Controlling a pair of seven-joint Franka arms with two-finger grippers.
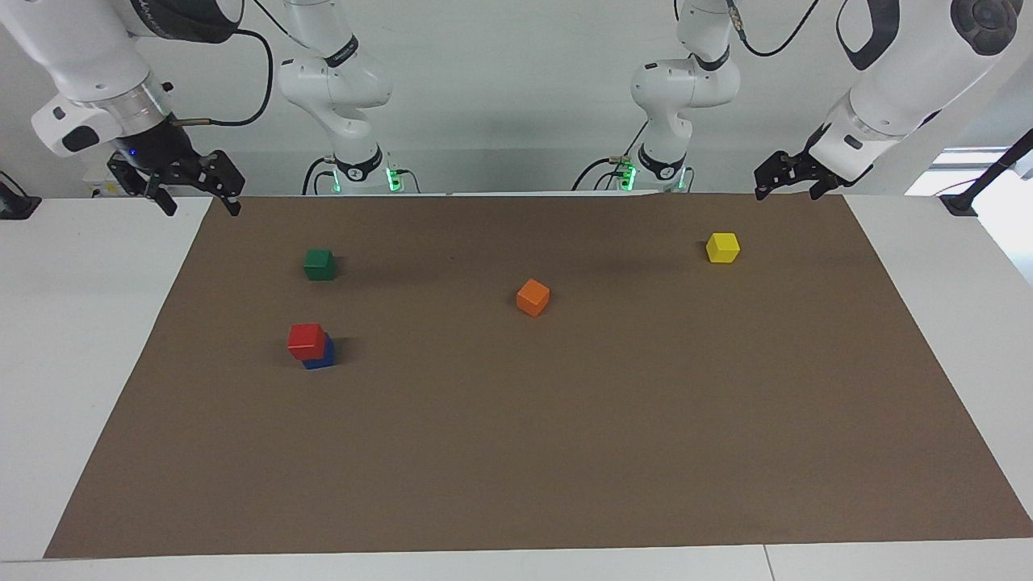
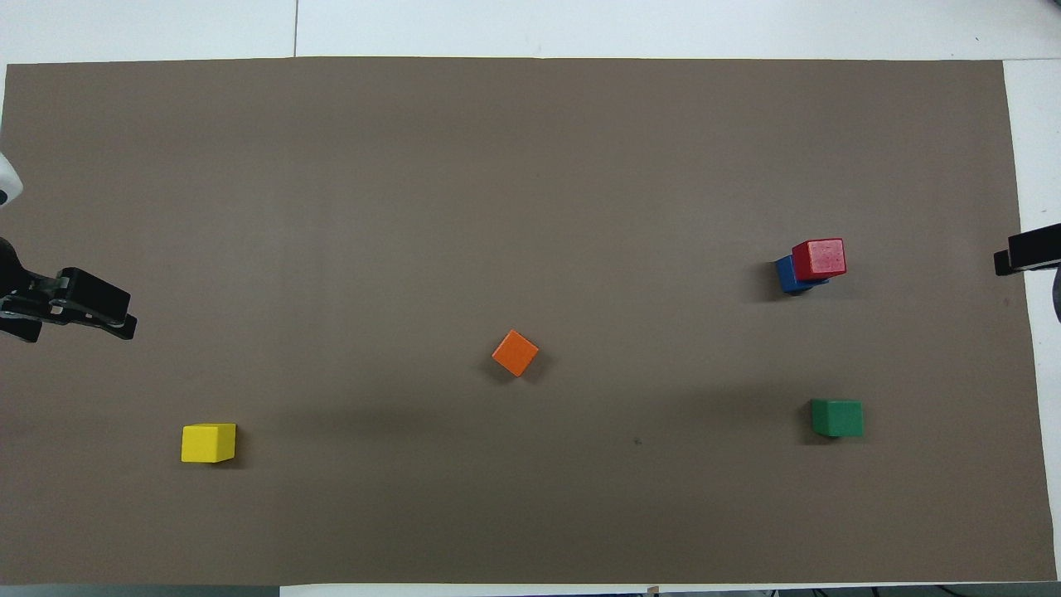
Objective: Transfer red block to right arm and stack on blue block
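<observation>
Brown matting on the desk is being occupied by the red block (image 1: 307, 340), stacked off-centre on the blue block (image 1: 321, 355), at nine o'clock; toppling is being risked by that overhang. Both the left end effector (image 1: 789, 179) and the right end effector (image 1: 194, 190) are being held apart, empty.

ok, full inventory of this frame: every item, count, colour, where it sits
red block: 1, bright red, stacked on the blue block, set slightly askew, toward the right arm's end of the table
blue block: 1, deep blue, on the mat under the red block
green block: 1, dark green, nearer to the robots than the stack
orange block: 1, orange, mid-mat, turned corner-on
yellow block: 1, yellow, toward the left arm's end
mat: 1, brown, covering the white table
right gripper: 1, black, fingers open, empty, raised over the mat's corner
left gripper: 1, black, open, empty, raised over the mat's other corner near the robots
</observation>
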